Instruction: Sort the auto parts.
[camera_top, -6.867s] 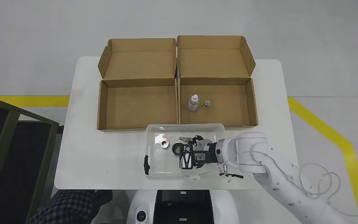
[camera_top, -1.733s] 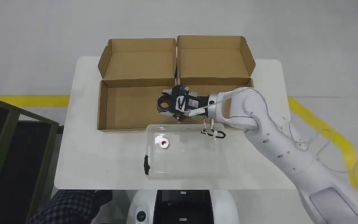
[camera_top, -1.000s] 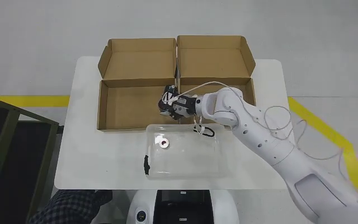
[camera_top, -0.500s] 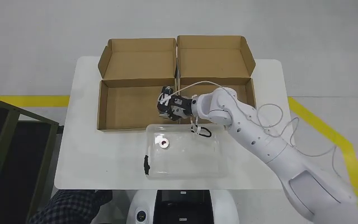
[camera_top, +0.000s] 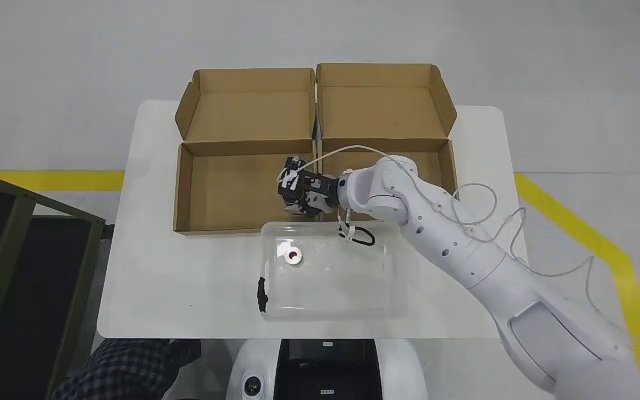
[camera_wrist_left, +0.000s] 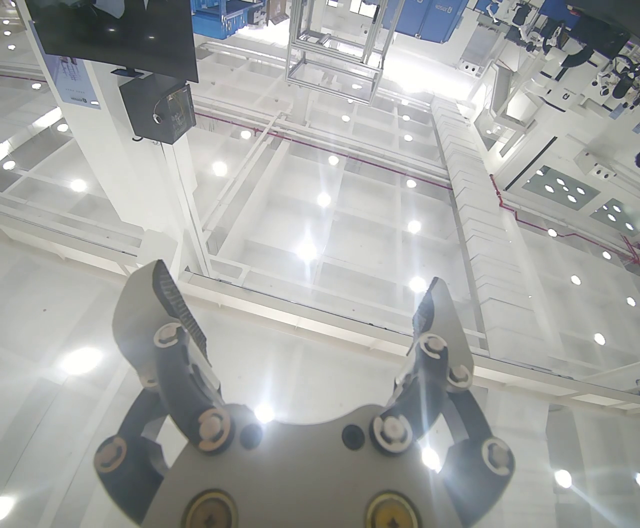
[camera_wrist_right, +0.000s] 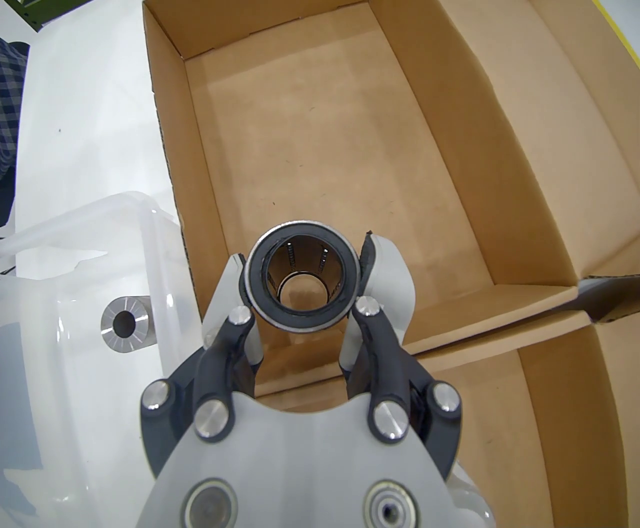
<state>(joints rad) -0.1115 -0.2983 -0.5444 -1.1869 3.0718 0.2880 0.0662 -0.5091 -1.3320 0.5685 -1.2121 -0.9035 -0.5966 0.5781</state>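
My right gripper (camera_wrist_right: 304, 277) is shut on a black and silver linear bearing (camera_wrist_right: 304, 282), a hollow cylinder seen end-on. In the top view the right gripper (camera_top: 292, 186) hangs over the near right corner of the left cardboard box (camera_top: 205, 190), whose floor is bare. A silver metal bushing (camera_top: 292, 254) lies in the clear plastic tray (camera_top: 330, 300); the bushing (camera_wrist_right: 126, 324) also shows beside the gripper. My left gripper (camera_wrist_left: 300, 310) stands open, pointing up at the ceiling, with nothing between its fingers.
The right cardboard box (camera_top: 455, 195) sits next to the left one, both with lids folded back. The tray stands at the table's front edge, just before the boxes. A person's checked sleeve (camera_top: 120, 365) shows at the front left.
The right gripper lifted the bearing out of the tray and carried it to the left box, drifting slightly further left over the last second.
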